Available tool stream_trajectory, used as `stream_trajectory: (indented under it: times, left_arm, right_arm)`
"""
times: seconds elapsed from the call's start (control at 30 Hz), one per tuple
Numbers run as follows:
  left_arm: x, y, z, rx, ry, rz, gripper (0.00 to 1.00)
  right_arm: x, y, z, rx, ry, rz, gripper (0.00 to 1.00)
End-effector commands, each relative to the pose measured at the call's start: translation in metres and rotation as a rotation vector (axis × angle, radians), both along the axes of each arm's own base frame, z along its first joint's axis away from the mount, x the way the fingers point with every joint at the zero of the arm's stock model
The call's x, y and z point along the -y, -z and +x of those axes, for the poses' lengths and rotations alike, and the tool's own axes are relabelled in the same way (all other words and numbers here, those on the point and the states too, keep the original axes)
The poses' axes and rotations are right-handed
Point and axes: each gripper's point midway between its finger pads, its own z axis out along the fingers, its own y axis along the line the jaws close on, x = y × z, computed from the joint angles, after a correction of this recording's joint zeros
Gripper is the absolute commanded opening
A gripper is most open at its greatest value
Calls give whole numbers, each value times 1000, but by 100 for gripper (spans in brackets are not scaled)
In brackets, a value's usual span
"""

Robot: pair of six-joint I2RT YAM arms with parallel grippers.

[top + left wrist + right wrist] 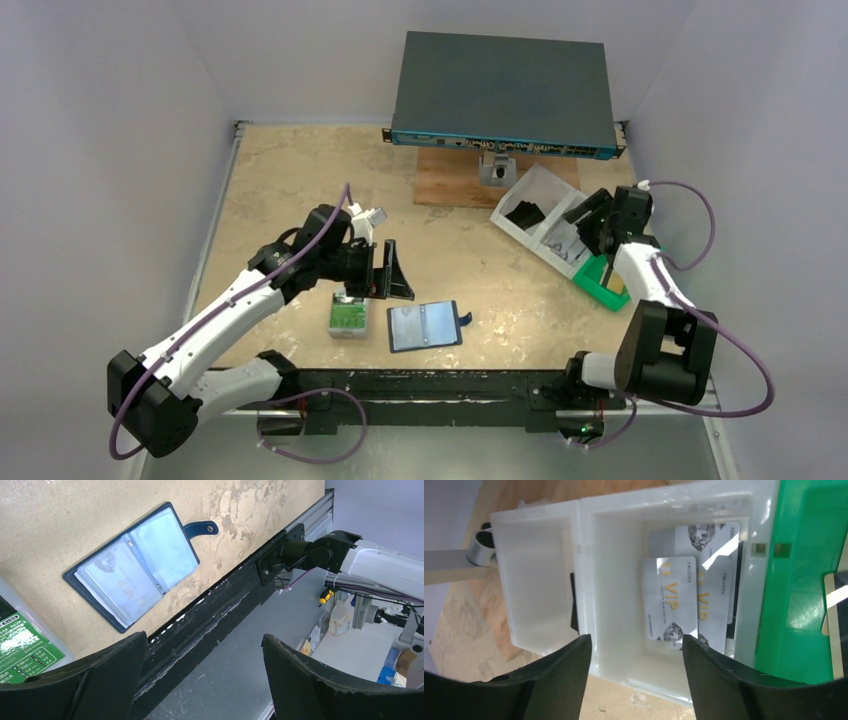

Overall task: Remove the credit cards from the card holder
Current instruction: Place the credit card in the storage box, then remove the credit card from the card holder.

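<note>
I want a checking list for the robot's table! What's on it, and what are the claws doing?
Surface: tan mottled tabletop.
Job's things: card holder lies open near the front edge, a card inside a sleeve; VIP cards lie in the white tray.
Clutter: grey case with green label, network box on a wooden board, green holder.
Claws: left claw open, empty; right claw open above the tray.
Cables: purple cable along each arm.
Surroundings: white walls.

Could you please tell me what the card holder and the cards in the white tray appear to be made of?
The card holder: probably matte navy leather or imitation, with shiny clear plastic sleeves that catch glare. The credit cards: likely glossy plastic, judging by reflections and printed gold lettering.
</note>
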Motion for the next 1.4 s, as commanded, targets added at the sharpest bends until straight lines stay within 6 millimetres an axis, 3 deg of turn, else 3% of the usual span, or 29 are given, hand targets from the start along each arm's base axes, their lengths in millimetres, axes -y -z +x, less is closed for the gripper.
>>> stream_trajectory:
  times: [0.0,0.17,0.3,0.53,0.73,1.0,1.1,1.37]
  left_arm:
    - [2,-10,2,36,5,-27,86]
    - [0,-7,6,36,-21,-10,87]
    - [-5,0,11,43,-57,29,91]
    - [-22,22,17,44,-141,129,95]
    - [-44,40,21,38,-236,233,100]
    - [-66,52,23,22,-345,304,100]
    - [-70,53,23,19,-373,307,100]
    - [-81,61,16,2,-402,332,100]
  right_arm:
    - [6,-34,3,50,-44,-76,74]
    - [-9,-39,-8,57,-107,-58,98]
    - [-39,-42,-22,55,-190,-59,99]
    - [-145,-37,-61,61,-417,-42,99]
    - [-213,-42,-99,76,-569,-3,99]
    - [-324,-20,-168,26,-867,-21,92]
    - [-343,-4,-179,-18,-954,-91,87]
    - [-362,29,-185,-76,-1046,-185,71]
